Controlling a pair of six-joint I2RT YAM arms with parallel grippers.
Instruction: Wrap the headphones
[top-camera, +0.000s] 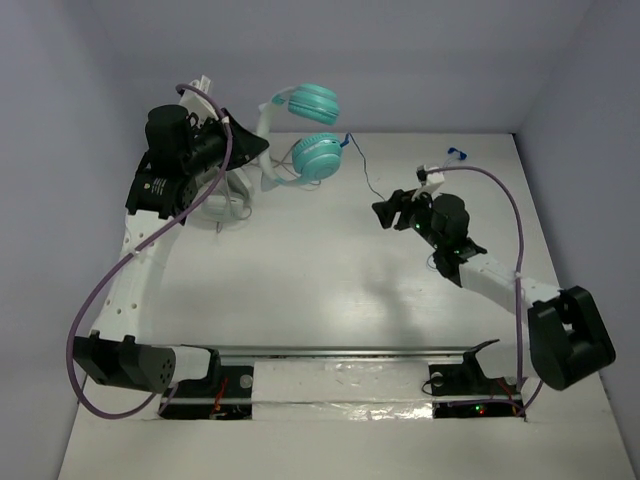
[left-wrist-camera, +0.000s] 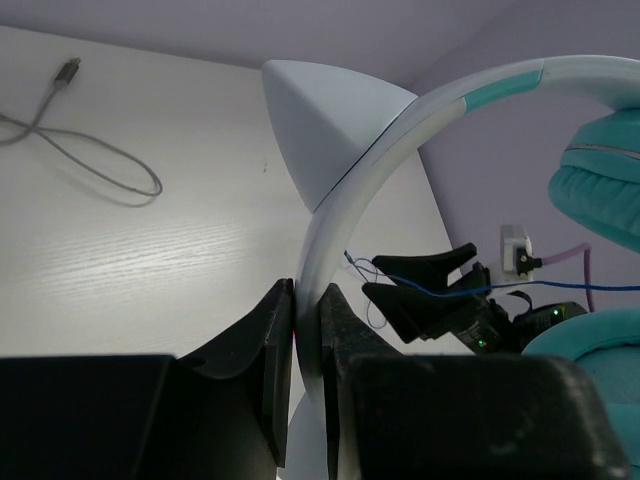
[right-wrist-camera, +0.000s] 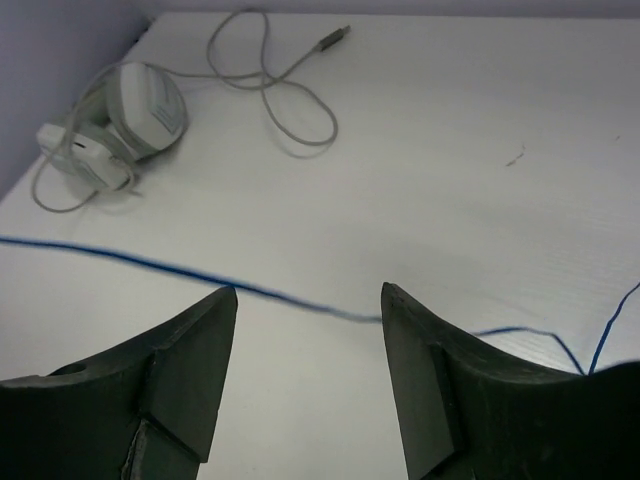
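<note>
Headphones (top-camera: 318, 157), teal-cupped, at the far edge of the table (top-camera: 300, 270); their white headband (left-wrist-camera: 350, 190) is clamped between the fingers of my left gripper (left-wrist-camera: 308, 300). My right gripper (right-wrist-camera: 310, 300), well off to the right, stands parted; the thin blue cable (right-wrist-camera: 120, 255) crosses the gap between its fingers, ungripped. White headphones (right-wrist-camera: 140, 105) lie on the table beyond.

Desk (top-camera: 320, 290) middle free. Blue cable (right-wrist-camera: 120, 255) strung across right claw (right-wrist-camera: 308, 295) gap; headphones (top-camera: 315, 155) and white headset (right-wrist-camera: 140, 105) crowd far-left corner.
</note>
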